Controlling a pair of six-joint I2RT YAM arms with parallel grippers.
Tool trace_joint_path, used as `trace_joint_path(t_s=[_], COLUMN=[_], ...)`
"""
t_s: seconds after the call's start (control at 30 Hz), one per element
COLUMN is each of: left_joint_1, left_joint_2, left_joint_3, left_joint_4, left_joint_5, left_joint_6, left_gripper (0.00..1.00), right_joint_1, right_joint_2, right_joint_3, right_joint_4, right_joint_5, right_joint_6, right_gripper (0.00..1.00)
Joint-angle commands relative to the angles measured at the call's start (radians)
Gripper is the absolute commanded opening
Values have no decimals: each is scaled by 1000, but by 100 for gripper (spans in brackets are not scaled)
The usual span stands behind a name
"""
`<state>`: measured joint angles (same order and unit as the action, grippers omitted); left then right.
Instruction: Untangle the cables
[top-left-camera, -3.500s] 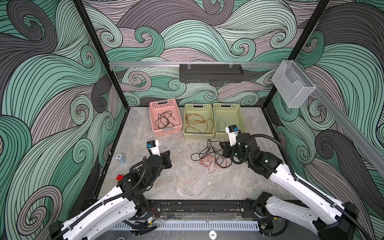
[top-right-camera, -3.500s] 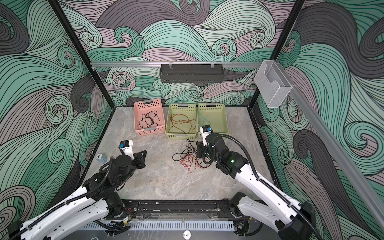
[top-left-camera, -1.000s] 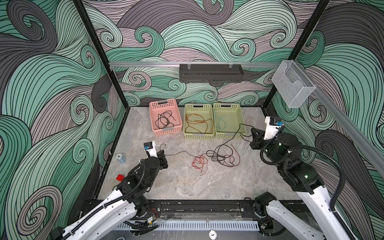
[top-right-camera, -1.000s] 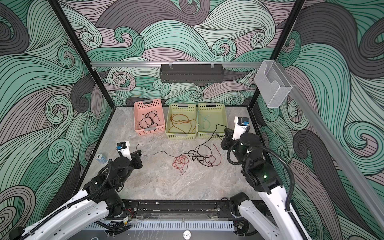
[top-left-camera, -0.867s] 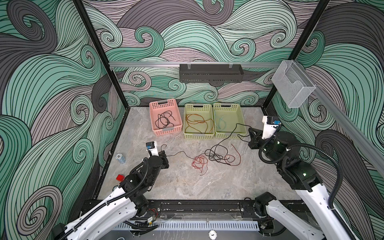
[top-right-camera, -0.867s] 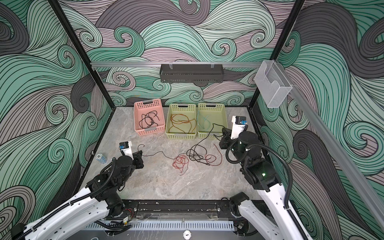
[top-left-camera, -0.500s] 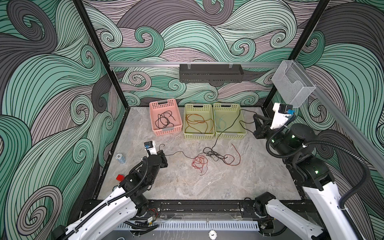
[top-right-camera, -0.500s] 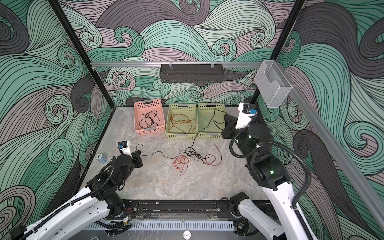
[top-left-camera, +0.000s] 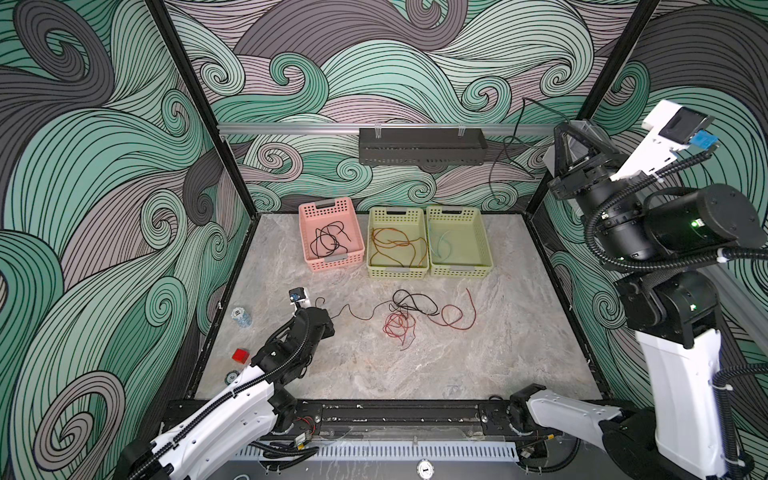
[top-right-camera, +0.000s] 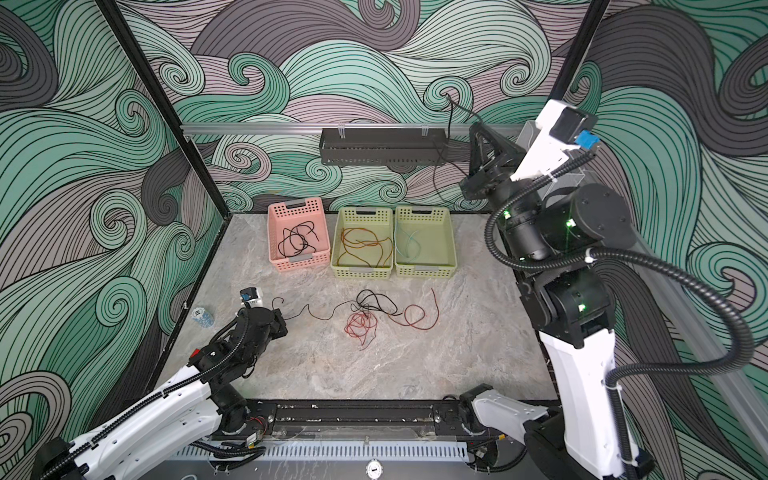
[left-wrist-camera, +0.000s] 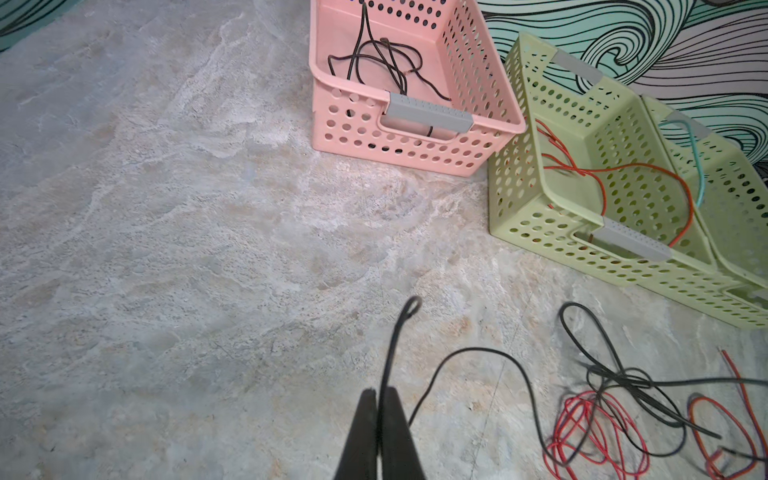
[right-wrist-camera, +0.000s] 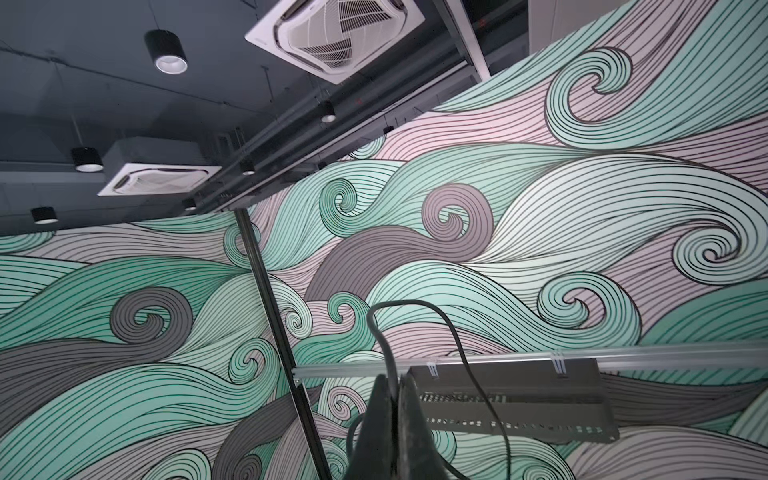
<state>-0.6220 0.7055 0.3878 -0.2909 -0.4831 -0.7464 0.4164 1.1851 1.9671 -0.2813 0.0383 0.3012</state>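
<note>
Marbled bench (top-left-camera: 415, 374) carries the cables (top-left-camera: 409, 320), black and red strands tangled at its middle. One black strand (left-wrist-camera: 486, 350) runs left into the left fingers (left-wrist-camera: 363, 428), which are pinched tight on it. High at the far right, the right fingers (right-wrist-camera: 378, 428) clamp another black cable (right-wrist-camera: 409, 302), which dangles against the wall.

In both top views left arm (top-left-camera: 232, 411) comes in low from 7 o'clock, forearm stretched toward 1 o'clock, wrist down low. The left gripper (left-wrist-camera: 379, 399) has its jaws pressed together, pinching a black strand (left-wrist-camera: 392, 345). The right arm (top-left-camera: 673, 374) stands upright at 4 o'clock, elbow folded, wrist tipped up. The right gripper (right-wrist-camera: 395, 380) sits high at 2 o'clock, aimed toward 11 o'clock, clamped on a black cable (right-wrist-camera: 379, 345).
</note>
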Motion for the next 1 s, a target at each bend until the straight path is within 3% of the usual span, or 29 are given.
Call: trace_joint_path(t_s=[0.0,0.1,0.3,0.4,0.6,0.8,0.97], left_joint_1=[7,8,8,8,8,8,8], left_joint_2=[11,4,-69,-110,-129,-164,-254], left_joint_3=[19,30,89,129,261,346,350], left_joint_4=[-5,-25,-114,-159,-315,-445,-541], left_joint_5=[35,46,78,94,124,134,25], left_joint_6=[-29,-18,14,41,69,104,74], left_gripper=[0,0,59,77,97,99,99], right_joint_1=[-4,-4,2,18,76,175,224], right_joint_2=[47,59,107,107,138,237,373], right_joint_3=[19,13,1,-62,-123,-96,-13], right_joint_4=[13,27,-11,19,42,16,9], right_joint_5=[-59,-92,-222,-242,-260,-269,-279], right_joint_6=[44,59,99,107,99,56,35], right_gripper=[0,0,0,0,0,0,0])
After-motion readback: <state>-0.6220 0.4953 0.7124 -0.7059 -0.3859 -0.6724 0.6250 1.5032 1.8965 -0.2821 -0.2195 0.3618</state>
